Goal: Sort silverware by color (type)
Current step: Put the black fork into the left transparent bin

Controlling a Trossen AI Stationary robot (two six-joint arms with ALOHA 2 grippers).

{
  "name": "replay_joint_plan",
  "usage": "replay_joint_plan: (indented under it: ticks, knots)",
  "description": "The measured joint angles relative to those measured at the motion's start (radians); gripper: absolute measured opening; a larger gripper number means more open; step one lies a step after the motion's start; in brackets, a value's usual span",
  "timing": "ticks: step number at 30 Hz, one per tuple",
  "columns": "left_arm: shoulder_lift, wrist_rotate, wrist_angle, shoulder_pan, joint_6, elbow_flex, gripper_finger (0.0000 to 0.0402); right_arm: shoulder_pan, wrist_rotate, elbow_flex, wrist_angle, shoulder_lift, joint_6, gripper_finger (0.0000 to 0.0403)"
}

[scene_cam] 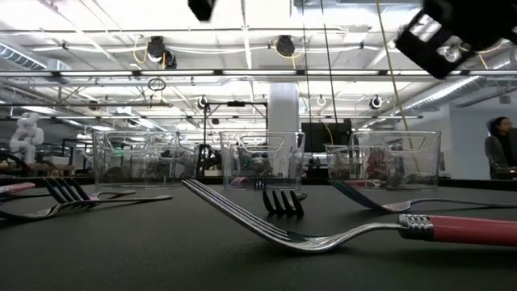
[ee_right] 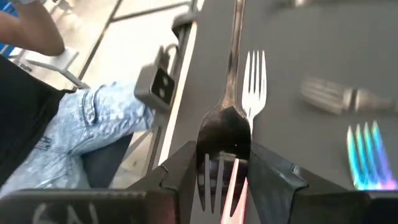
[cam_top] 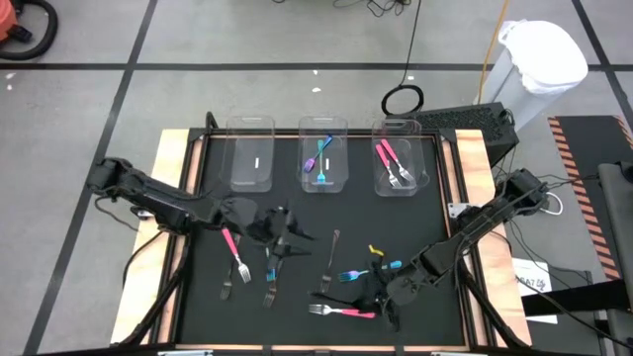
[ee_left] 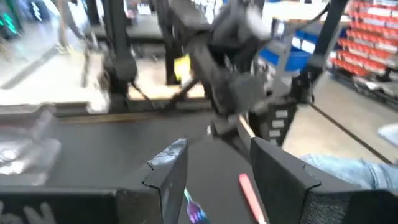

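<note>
Forks lie scattered on the black mat. A pink-handled fork [cam_top: 234, 249] and a dark fork [cam_top: 271, 279] lie left of centre; another dark fork [cam_top: 334, 249], a blue-handled fork [cam_top: 354, 275] and a pink-handled fork [cam_top: 342, 311] lie toward the right. My left gripper [cam_top: 285, 235] [ee_left: 221, 149] hovers open over the mat's middle, empty. My right gripper [cam_top: 381, 292] [ee_right: 224, 152] is low at the near right and shut on a dark fork [ee_right: 227, 124]. A silver-tined, pink-handled fork [ee_right: 254, 74] lies just beneath it. My right gripper pinches the dark fork by its head [ee_right: 225, 134], just behind the tines, one finger [ee_right: 183, 168] on each side. The tines point back between the fingers and the handle [ee_right: 235, 31] runs straight away from them, so the fingers lie along the fork. I cannot tell whether it is lifted.
Three clear bins stand in a row at the mat's far edge: the left bin [cam_top: 250, 148], the middle bin [cam_top: 323, 133] with a blue and purple fork, and the right bin [cam_top: 398, 133] with pink forks. A person in jeans [ee_right: 93, 124] sits beyond the table's near right edge.
</note>
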Motion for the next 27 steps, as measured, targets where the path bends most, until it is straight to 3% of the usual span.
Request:
replay_joint_plan:
  ticks: [9,17,27]
  knots:
    - [-0.19,-0.235,-0.125,-0.149,0.14,-0.035,0.0176,-0.069,-0.013,0.0,0.185,0.0,-0.276,0.0121]
    - [-0.184,-0.261,-0.059,-0.188,0.162,-0.063,0.018,-0.149,-0.154,0.0,0.253,0.0,-0.372,0.0117]
    - [-0.122,-0.25,0.002,-0.197,0.185,-0.063,0.0305,-0.222,-0.338,0.0,0.358,0.0,-0.446,0.012]
